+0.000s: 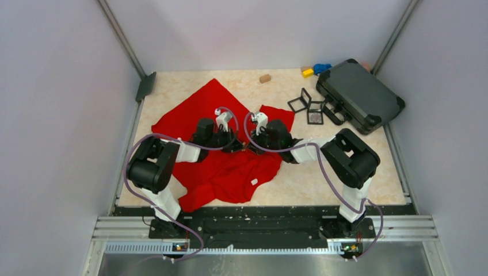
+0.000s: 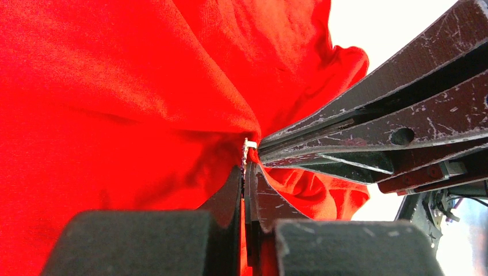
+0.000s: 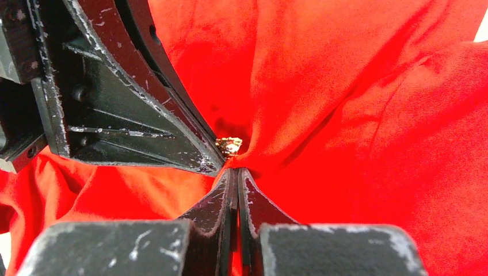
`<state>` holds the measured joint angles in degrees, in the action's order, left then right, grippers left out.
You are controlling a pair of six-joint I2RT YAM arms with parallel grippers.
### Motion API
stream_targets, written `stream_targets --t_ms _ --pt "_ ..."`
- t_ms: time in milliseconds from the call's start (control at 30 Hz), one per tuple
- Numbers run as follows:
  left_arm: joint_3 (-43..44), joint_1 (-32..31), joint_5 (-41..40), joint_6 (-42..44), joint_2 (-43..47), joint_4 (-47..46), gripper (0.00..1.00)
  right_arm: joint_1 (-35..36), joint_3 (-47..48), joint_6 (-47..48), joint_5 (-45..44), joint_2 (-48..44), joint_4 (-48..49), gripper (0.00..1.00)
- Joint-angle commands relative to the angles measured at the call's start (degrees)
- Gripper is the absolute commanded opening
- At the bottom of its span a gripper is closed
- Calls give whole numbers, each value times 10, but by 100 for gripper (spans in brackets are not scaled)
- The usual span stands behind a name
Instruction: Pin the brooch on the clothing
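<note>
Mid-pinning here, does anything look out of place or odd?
Nothing alarming. The clothing bunches where the left gripper and right gripper pinch it by the brooch; the black case lies askew, far right.

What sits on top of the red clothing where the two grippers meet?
A small gold brooch sits on a bunched fold of the clothing, between the shut left gripper and shut right gripper. Its pin is covered; whether it pierces the clothing cannot be seen.
</note>
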<state>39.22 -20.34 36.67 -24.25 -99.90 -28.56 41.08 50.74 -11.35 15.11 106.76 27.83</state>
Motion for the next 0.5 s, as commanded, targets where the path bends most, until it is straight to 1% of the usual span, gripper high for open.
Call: stream_targets --t_ms 0,133,233,467 --pt "16 -5 63 18 12 -27 0 -2 30 -2 9 13 26 0" --pt "27 -7 84 40 10 -2 0 -2 36 3 16 15 21 0" --pt "35 -8 85 56 8 19 0 -2 43 8 23 17 18 0" --pt "48 -8 71 56 -3 42 0 -2 50 18 45 18 11 0"
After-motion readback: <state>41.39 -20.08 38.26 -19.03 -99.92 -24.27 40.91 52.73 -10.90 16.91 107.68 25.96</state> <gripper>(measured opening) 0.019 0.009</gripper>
